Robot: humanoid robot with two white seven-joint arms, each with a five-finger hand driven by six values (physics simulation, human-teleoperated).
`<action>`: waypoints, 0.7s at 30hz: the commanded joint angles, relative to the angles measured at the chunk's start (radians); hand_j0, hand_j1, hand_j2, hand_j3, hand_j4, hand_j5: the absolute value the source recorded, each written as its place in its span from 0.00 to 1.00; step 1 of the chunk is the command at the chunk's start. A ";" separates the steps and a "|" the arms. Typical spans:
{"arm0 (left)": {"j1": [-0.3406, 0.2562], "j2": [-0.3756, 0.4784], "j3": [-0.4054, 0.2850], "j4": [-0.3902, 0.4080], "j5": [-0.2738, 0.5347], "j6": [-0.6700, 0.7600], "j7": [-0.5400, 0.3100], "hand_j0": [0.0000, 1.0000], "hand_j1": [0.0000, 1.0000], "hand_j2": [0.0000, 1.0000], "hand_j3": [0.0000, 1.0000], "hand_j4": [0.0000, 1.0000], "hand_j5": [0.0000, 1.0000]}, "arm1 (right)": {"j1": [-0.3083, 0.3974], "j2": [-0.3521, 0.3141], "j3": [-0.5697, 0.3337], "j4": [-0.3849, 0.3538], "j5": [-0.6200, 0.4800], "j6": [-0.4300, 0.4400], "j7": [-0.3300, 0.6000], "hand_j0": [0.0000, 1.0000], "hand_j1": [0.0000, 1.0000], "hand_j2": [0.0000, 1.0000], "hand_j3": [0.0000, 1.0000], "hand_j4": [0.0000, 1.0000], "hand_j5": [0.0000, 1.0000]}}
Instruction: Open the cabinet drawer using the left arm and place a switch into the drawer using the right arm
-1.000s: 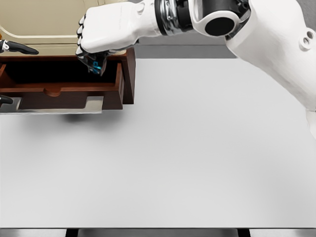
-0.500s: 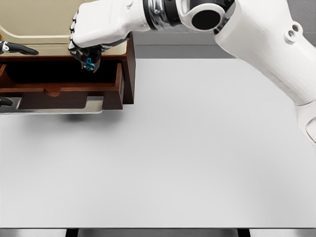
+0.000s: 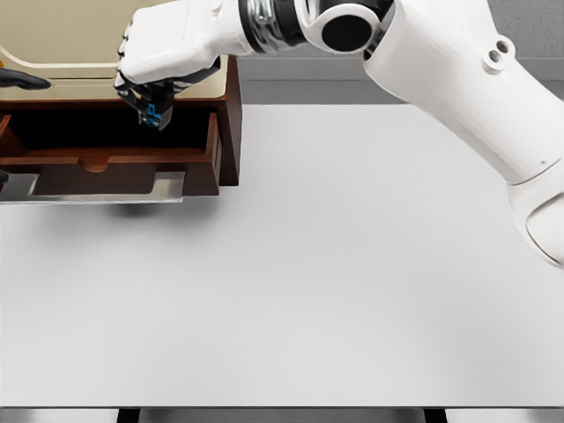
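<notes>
The brown wooden cabinet (image 3: pixel 231 123) stands at the table's far left, with its drawer (image 3: pixel 123 174) pulled out toward me and the dark inside showing. My right hand (image 3: pixel 148 99) reaches across from the right and hovers over the drawer's right part. It is shut on a small dark switch (image 3: pixel 156 113) with blue details, which hangs just above the drawer opening. Only a dark sliver of my left hand (image 3: pixel 19 79) shows at the left edge, by the cabinet top.
The white table (image 3: pixel 335 264) stretches from the cabinet to the right and front edges. A cream panel (image 3: pixel 70 44) covers the cabinet top. A grey metal plate (image 3: pixel 167 188) sticks out under the drawer front.
My right hand has carried the switch to the left and slightly back, from the drawer's right wall toward the middle of its opening. The sliver of the left hand has slid further off the left edge.
</notes>
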 commanded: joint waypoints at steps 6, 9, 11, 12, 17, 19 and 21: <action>0.000 -0.007 0.001 0.032 0.005 -0.006 0.000 0.95 0.95 0.95 0.95 0.95 0.95 | -0.006 0.021 -0.003 0.043 0.005 0.003 -0.001 0.45 0.45 0.45 0.45 0.45 0.45; 0.000 -0.011 0.001 0.032 -0.007 -0.006 0.000 0.95 0.95 0.95 0.95 0.95 0.95 | -0.006 0.024 -0.003 0.048 0.005 0.003 -0.001 0.45 0.45 0.45 0.45 0.45 0.45; 0.000 -0.011 0.001 0.032 -0.009 -0.006 0.000 0.95 0.95 0.95 0.95 0.95 0.95 | -0.008 0.026 -0.003 0.048 0.005 0.003 -0.001 0.45 0.45 0.45 0.45 0.45 0.45; 0.000 -0.013 0.001 0.032 -0.009 -0.006 0.000 0.95 0.95 0.95 0.95 0.95 0.95 | -0.008 0.030 -0.003 0.048 0.005 0.003 -0.001 0.45 0.45 0.45 0.45 0.45 0.45; 0.000 -0.014 0.001 0.032 -0.012 -0.006 0.000 0.96 0.96 0.96 0.96 0.96 0.96 | -0.014 0.049 -0.003 0.088 0.006 0.003 -0.001 0.45 0.45 0.45 0.45 0.45 0.45; 0.005 -0.014 -0.005 0.030 -0.012 -0.006 0.000 0.96 0.96 0.96 0.96 0.96 0.96 | -0.017 0.049 -0.001 0.097 0.006 0.003 -0.001 0.45 0.45 0.45 0.45 0.45 0.45; 0.006 -0.014 -0.007 0.032 -0.012 -0.006 0.000 0.96 0.96 0.96 0.96 0.96 0.96 | -0.017 0.055 -0.001 0.100 0.006 0.003 -0.001 0.45 0.45 0.45 0.45 0.45 0.45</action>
